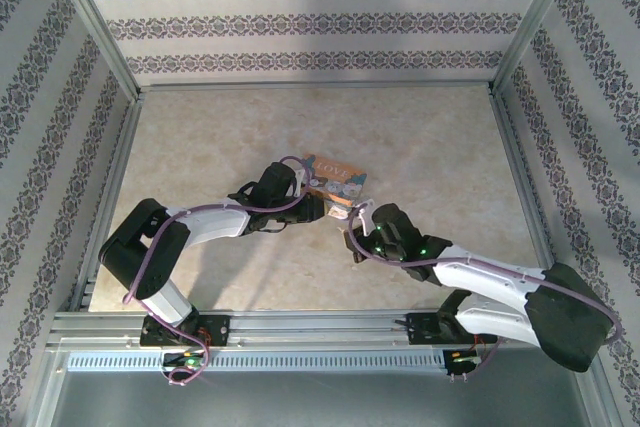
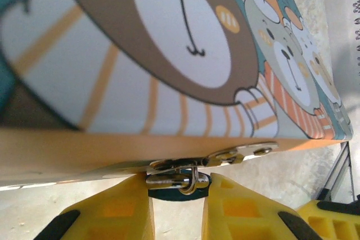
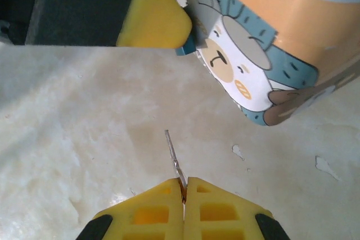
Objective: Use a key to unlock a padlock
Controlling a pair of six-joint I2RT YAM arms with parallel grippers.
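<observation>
Tabletop (image 3: 84, 111): right gripper (image 3: 184, 186) pinches key (image 3: 172, 153); left gripper (image 2: 179, 203) apparently clamps padlock (image 2: 170, 181).

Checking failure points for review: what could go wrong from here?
1. The key sticks out thin and slightly tilted from the shut right tool; it could twist or slip on contact.
2. The left tool pinches the padlock at the tin's hasp; a hard push may shift both.

place: enclosed robot test cell | signs: aluminium frame (image 1: 92, 22), wallpaper-covered panels (image 1: 310, 22), marble-look tabletop (image 1: 420, 147), slotted mounting rail (image 1: 320, 327)
</observation>
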